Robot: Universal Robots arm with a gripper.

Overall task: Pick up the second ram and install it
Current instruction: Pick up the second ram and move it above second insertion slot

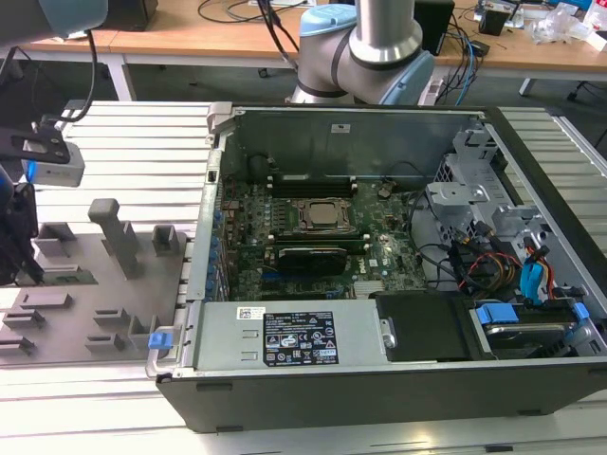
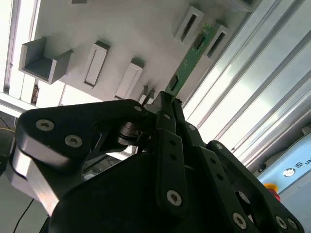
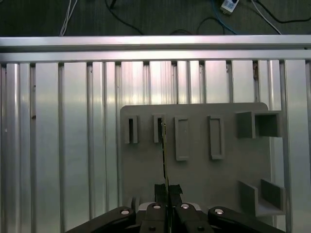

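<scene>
In the exterior view I saw the open computer case (image 1: 379, 403) standing just beside the grey holder plate (image 1: 85, 318), on the exterior view's right of it. Inside the case lay the motherboard (image 1: 379, 254) with its CPU socket (image 1: 322, 215), and bundled cables (image 1: 474, 261) filled the end farthest from the plate. At the plate's edge away from the case the black claw (image 1: 27, 265) hung over it. A sliver of green, the second ram (image 1: 71, 278), showed at its tips just above the plate. In the second wrist view the claw (image 2: 164, 99) had its fingers (image 2: 167, 141) clamped on one end of the second ram (image 2: 189, 60). The green stick with its dark chips ran straight out from the tips over the plate (image 2: 141, 34), and its free end lay between two of the plate's slot blocks (image 2: 188, 23). I could not tell whether it touched the plate. In the first wrist view I saw the ram (image 3: 165, 160) edge-on, a thin line from the claw (image 3: 167, 191) across the plate (image 3: 204, 179) to a narrow slot block (image 3: 158, 128).
</scene>
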